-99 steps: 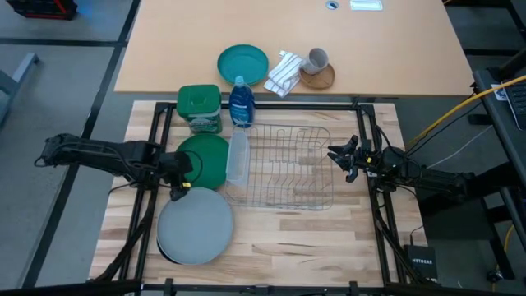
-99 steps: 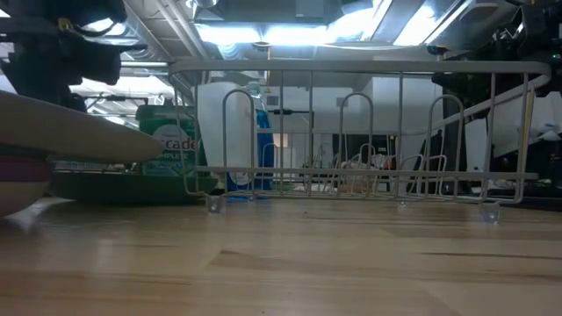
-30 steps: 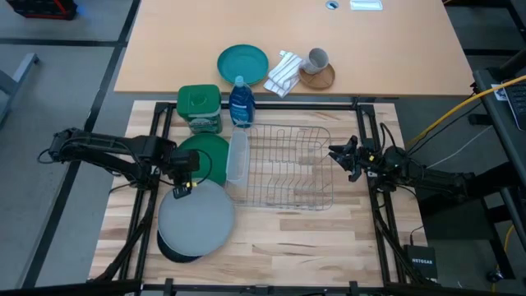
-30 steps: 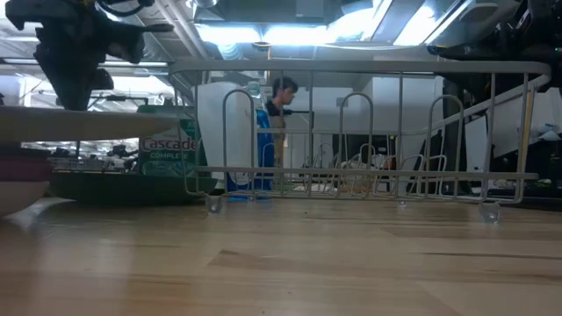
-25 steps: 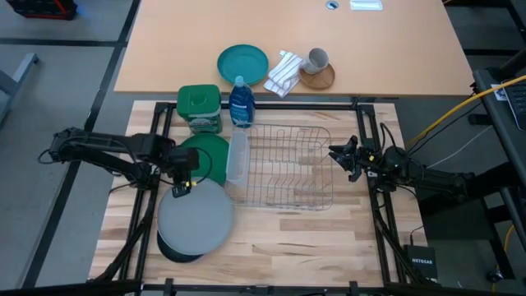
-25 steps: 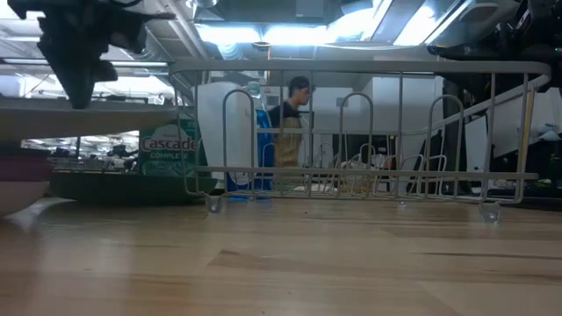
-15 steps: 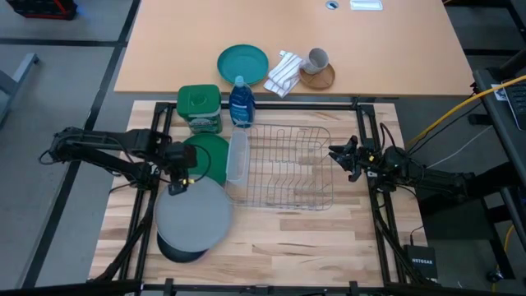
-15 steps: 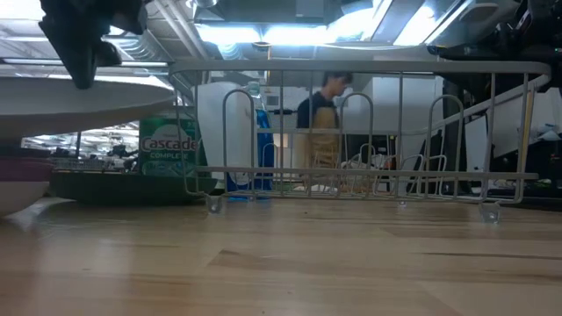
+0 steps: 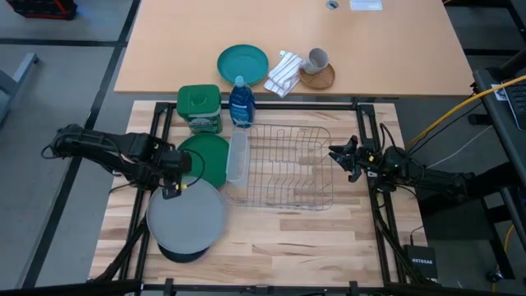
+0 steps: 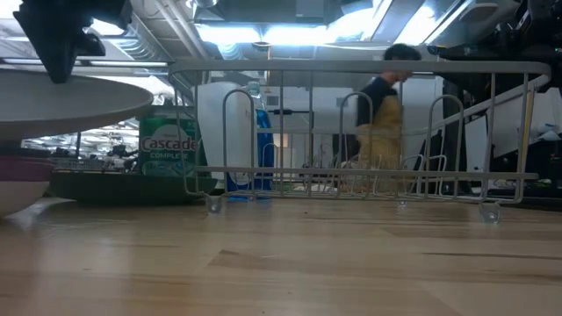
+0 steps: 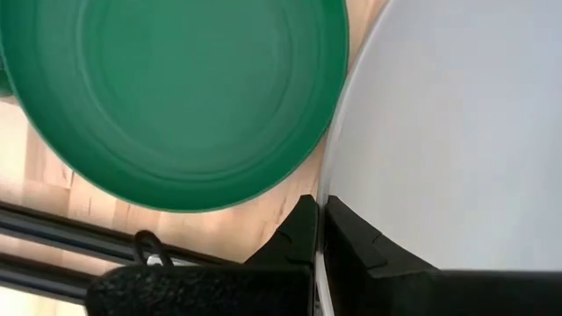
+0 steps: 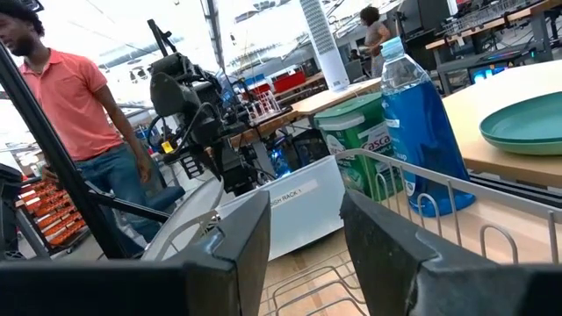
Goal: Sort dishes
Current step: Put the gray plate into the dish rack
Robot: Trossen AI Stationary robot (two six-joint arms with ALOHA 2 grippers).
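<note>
Wooden tabletop (image 9: pixel 279 238) carries a wire dish rack (image 9: pixel 283 167). Left gripper (image 9: pixel 173 188) pinches the light grey plate's (image 9: pixel 185 218) rim, lifted above the stack; keep it level, then tip it upright into a rack slot. Right gripper (image 9: pixel 339 156) waits released beside the rack.

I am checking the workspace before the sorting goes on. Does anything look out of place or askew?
Nothing is spilled or damaged. The left gripper is shut on the rim of the light grey plate, holding it level above the stack, which is expected. The wire rack stands straight and holds no dishes.
</note>
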